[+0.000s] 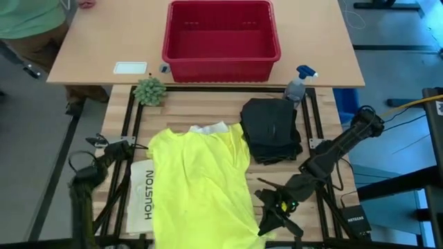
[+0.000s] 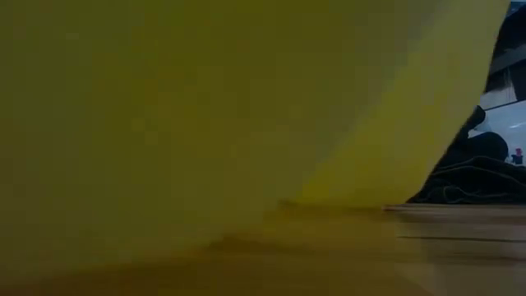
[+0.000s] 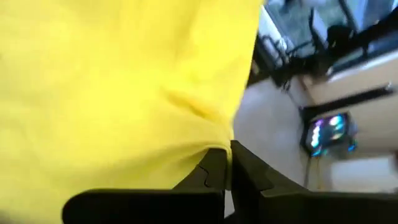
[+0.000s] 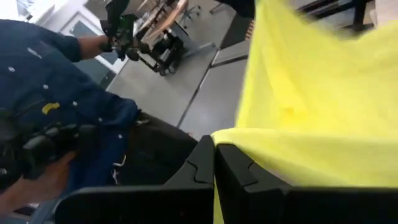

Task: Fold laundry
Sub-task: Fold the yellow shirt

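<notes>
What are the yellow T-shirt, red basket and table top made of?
Bright yellow T-shirt: soft knit fabric, matte; it drapes and wrinkles. Red rectangular basket: likely moulded plastic, slight sheen, rigid walls. Slatted table top: wood by its look; plank seams and grain show.

- One yellow T-shirt [image 1: 201, 183] — spread at table centre.
- One pile of dark trousers [image 1: 271, 129] — right of the shirt.
- One white cloth [image 1: 210, 128], at the shirt's far edge.
- One red basket [image 1: 220, 63], far side.
- One small potted plant [image 1: 149, 90].
- One spray bottle [image 1: 297, 84].
- Two robot arms.
</notes>
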You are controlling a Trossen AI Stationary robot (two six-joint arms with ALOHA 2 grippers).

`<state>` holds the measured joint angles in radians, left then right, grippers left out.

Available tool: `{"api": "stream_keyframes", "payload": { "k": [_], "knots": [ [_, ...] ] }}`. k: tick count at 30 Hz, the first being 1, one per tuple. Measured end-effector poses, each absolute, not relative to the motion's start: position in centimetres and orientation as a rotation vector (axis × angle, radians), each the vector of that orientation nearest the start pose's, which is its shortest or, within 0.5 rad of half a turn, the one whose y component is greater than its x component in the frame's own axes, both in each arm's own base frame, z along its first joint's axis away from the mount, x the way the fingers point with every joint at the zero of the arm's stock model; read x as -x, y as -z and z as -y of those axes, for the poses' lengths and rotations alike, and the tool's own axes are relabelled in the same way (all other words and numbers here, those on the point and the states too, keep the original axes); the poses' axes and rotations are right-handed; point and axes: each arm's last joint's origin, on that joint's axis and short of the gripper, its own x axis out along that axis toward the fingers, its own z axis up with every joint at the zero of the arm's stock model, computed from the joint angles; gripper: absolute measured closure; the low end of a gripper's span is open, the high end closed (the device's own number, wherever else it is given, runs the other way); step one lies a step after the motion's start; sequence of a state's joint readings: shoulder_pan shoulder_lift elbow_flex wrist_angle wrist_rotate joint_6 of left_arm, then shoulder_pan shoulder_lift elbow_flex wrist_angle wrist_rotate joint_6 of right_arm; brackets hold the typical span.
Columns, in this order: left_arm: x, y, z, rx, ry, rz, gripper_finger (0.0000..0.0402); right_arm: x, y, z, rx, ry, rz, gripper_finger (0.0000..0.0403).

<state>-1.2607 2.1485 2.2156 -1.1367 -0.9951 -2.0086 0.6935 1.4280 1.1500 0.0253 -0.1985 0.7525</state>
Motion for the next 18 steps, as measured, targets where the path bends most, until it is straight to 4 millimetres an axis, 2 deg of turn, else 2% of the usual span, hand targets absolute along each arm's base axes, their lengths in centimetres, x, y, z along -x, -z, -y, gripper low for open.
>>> {"api": "stream_keyframes", "payload": {
  "k": [1, 3, 7, 11, 15, 18],
  "knots": [
    [-15.8, -33.3, 41.3, 1.015, -0.265, -0.411, 0.0401, -24.8, -33.0, -21.3, -0.631, -0.735, -0.577, 0.0403],
    [-15.8, -32.9, 41.3, 1.016, -0.282, -0.379, 0.0401, -24.9, -33.0, -21.3, -0.632, -0.714, -0.561, 0.0403],
    [-16.9, -30.4, 41.8, 0.918, -0.316, -0.412, 0.0401, -24.8, -33.2, -21.2, -0.634, -0.7, -0.549, 0.0403],
    [-17.1, -32.5, 41.0, 0.972, -0.302, -0.391, 0.0401, -24.8, -33.1, -21.1, -0.629, -0.692, -0.565, 0.0403],
    [-17.7, -31.4, 41.2, 0.936, -0.319, -0.402, 0.0401, -24.8, -33.1, -21.1, -0.625, -0.692, -0.561, 0.0403],
    [-19.0, -32.1, 40.8, 0.939, -0.316, -0.364, 0.0401, -24.5, -33.0, -21.2, -0.617, -0.692, -0.579, 0.0403]
  ]
}}
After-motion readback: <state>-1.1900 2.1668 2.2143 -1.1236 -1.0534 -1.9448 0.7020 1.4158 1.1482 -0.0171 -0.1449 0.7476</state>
